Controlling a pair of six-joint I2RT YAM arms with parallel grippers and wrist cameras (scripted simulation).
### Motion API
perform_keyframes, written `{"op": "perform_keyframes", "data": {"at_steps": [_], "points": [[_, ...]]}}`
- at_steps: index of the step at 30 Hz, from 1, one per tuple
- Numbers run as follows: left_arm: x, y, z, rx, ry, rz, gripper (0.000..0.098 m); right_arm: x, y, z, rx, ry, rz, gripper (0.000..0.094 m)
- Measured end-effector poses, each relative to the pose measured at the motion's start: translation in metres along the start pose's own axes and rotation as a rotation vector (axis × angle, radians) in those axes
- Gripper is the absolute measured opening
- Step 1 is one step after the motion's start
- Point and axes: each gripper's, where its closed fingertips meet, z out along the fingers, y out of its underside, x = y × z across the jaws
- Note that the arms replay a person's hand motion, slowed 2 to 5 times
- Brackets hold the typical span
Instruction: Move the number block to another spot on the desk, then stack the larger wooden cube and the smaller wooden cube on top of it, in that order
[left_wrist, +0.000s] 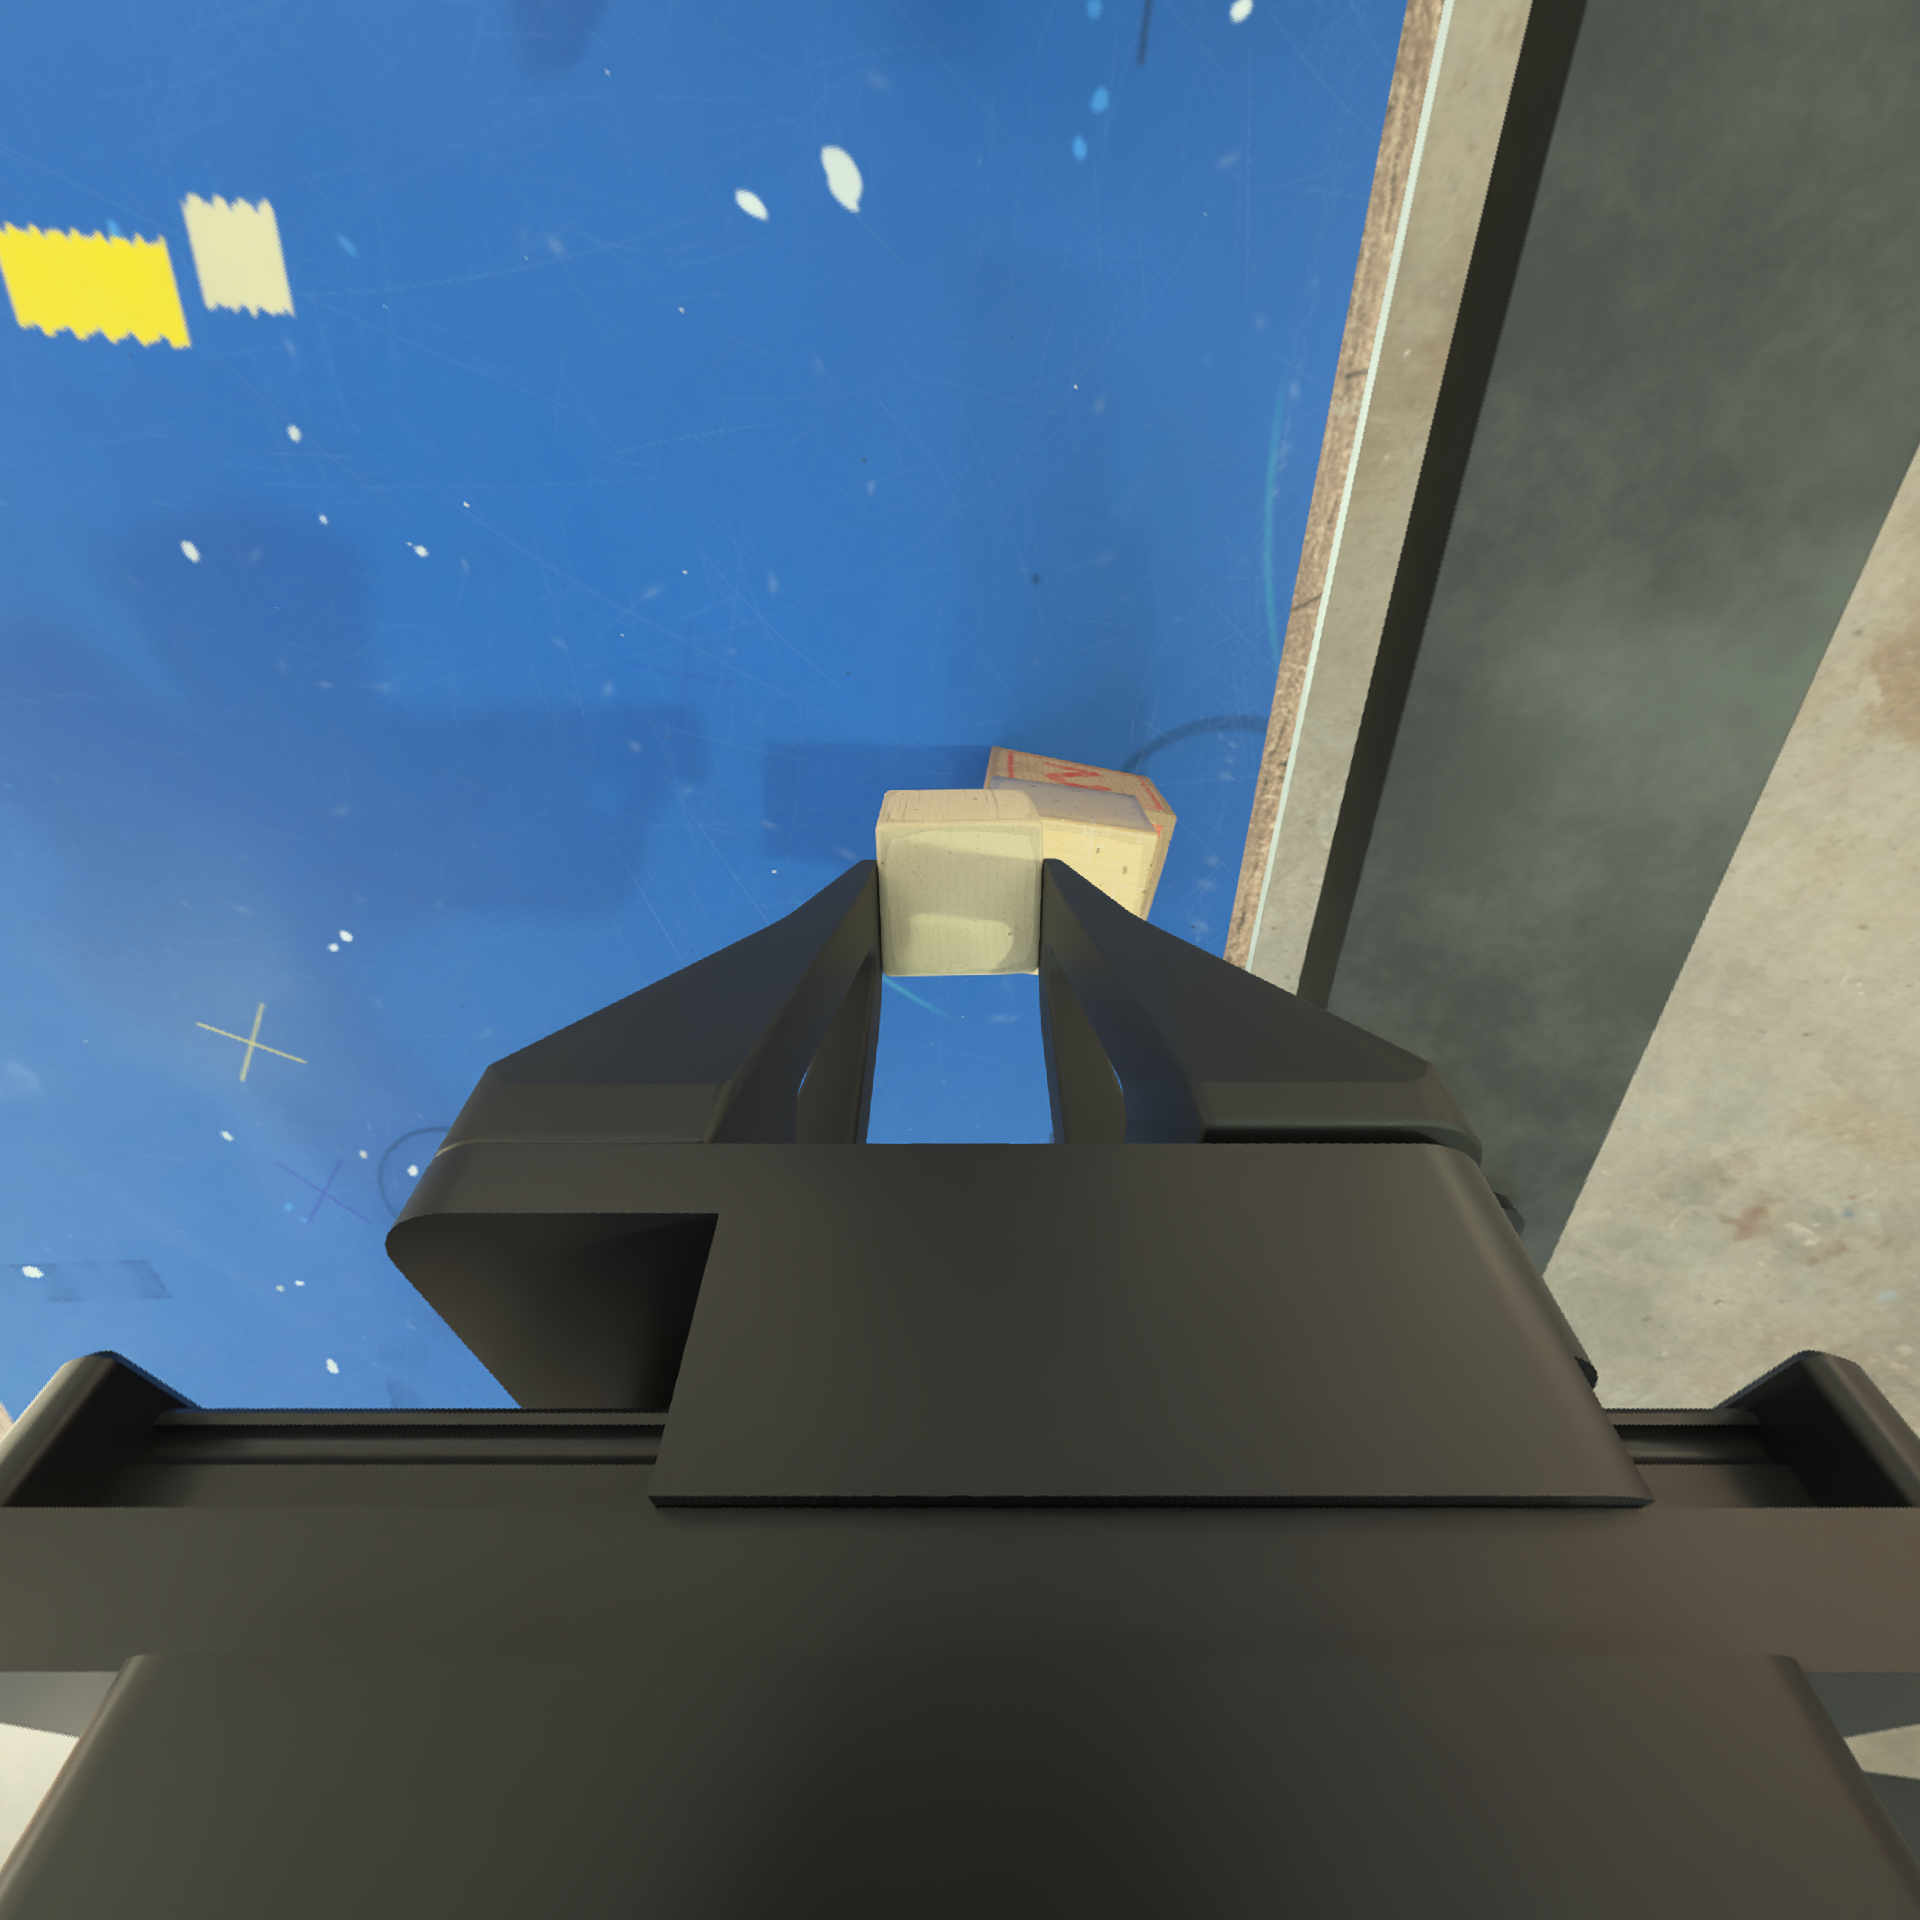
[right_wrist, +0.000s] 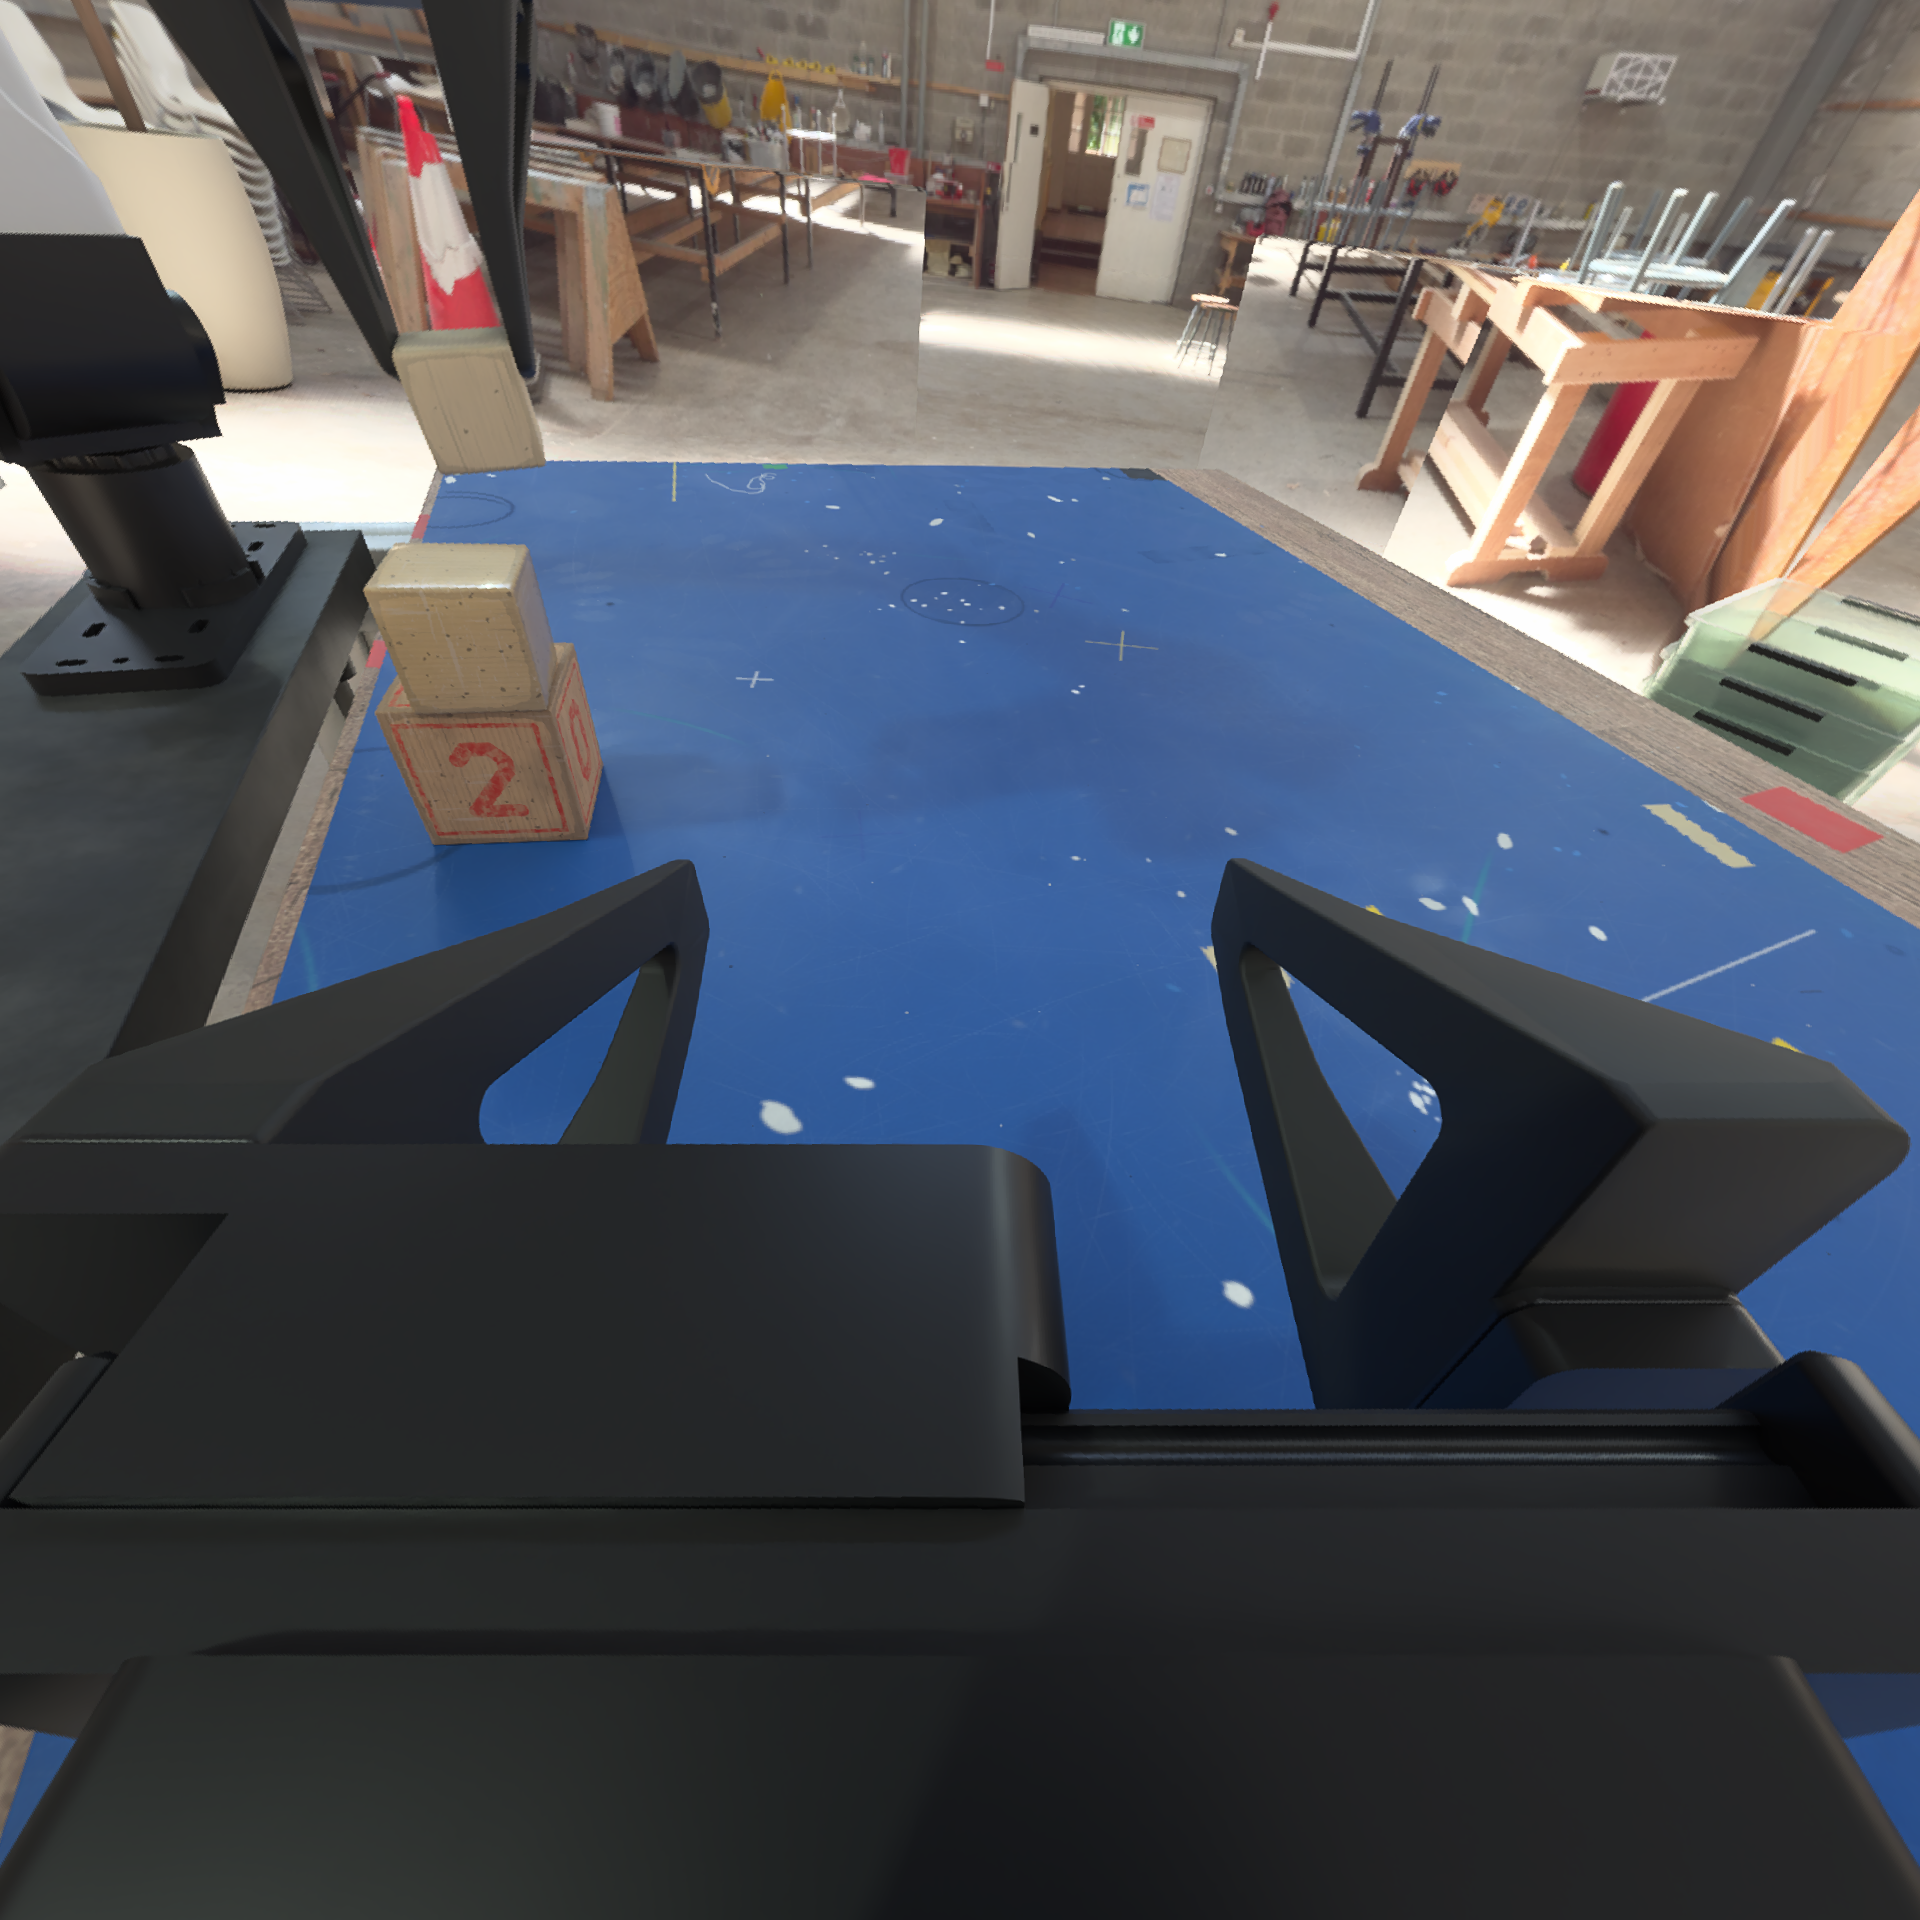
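Note:
In the left wrist view, my left gripper (left_wrist: 958, 868) is shut on the smaller wooden cube (left_wrist: 956, 904), a pale block, and holds it in the air. Just behind it are the larger wooden cube (left_wrist: 1107, 857) and the red-marked number block (left_wrist: 1070, 774) under it, near the desk's edge. In the right wrist view, the number block (right_wrist: 488, 774) stands on the blue desk (right_wrist: 987, 727) with the larger cube (right_wrist: 462, 623) on top. The smaller cube (right_wrist: 468, 405) hangs above the stack, apart from it, in the left gripper (right_wrist: 464, 358). My right gripper (right_wrist: 956, 904) is open and empty over the mat.
The left arm's base (right_wrist: 135, 540) stands on a dark platform (right_wrist: 125, 831) beside the stack. The desk's edge (left_wrist: 1340, 520) runs just beside the stack. Yellow tape (left_wrist: 94, 286) and red tape (right_wrist: 1813, 816) lie flat on the desk. A green drawer unit (right_wrist: 1808, 675) stands off its right side.

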Motion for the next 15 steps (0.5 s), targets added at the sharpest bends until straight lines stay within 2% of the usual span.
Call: {"op": "perform_keyframes", "data": {"at_steps": [15], "points": [[0.012,0.010,0.013,-0.041,0.023,-0.046,0.0251,-0.002,0.001,0.001,-0.007,-0.004,-0.006,0.0829]]}}
